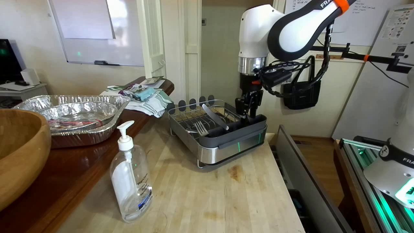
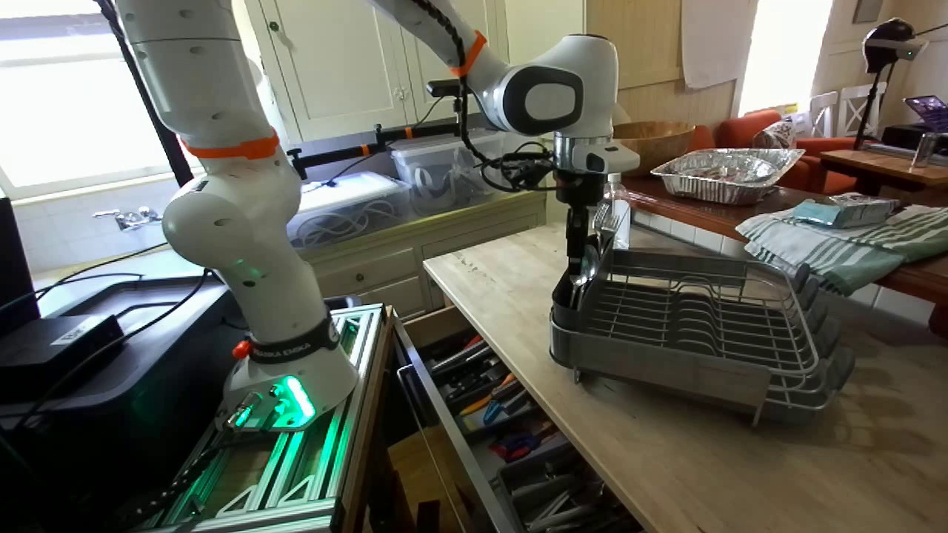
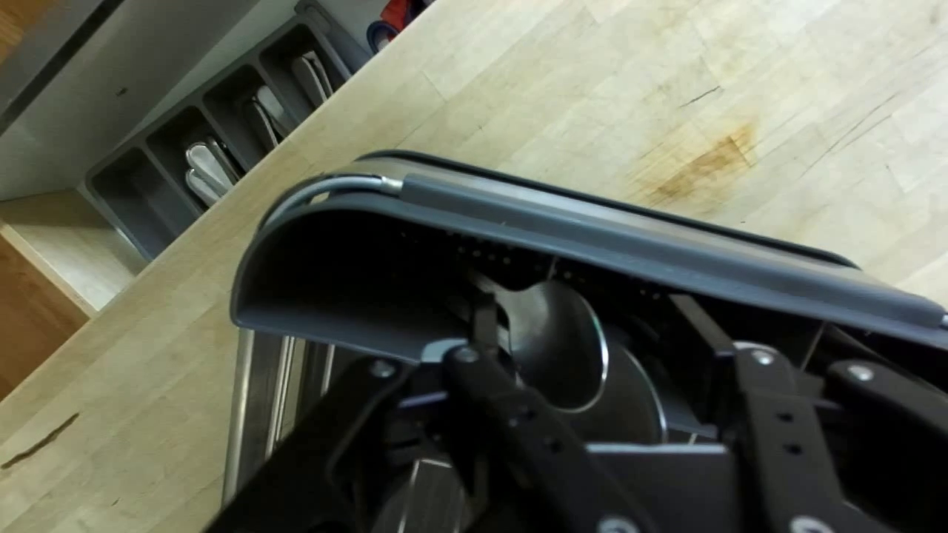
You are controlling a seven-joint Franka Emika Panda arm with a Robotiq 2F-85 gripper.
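While pointing straight down, parted around a shiny metal spoon (image 3: pixel 555 348)

Observe the black two-fingered gripper (image 3: pixel 581 303) set low at the mouth of the long dark grey plastic caddy (image 1: pixel 212 141), at the side of the grey-walled wire dish rack (image 2: pixel 666 374). With jaws standing well apart, holding nothing, so far as visible. In the wrist view, find the bowl of the spoon inside the gap, nearer to the black finger (image 3: pixel 485 322) at the left of that view; whether touching or not, impossible to tell. With only one white-and-black robot arm (image 2: pixel 544 96) to compare, no nearer hand to name.

Concerning direction of the spoon, standing steeply, with bowl up and handle down, mostly hidden within the caddy. Leaning a little also: from bowl to neck, running down toward the rounded caddy end nearer to the open grey-fronted drawer (image 1: pixel 297 165). On the opposite side from the neck, just beside the bowl, notice one more dark curved metal utensil (image 3: pixel 629 414), also inside the gap.
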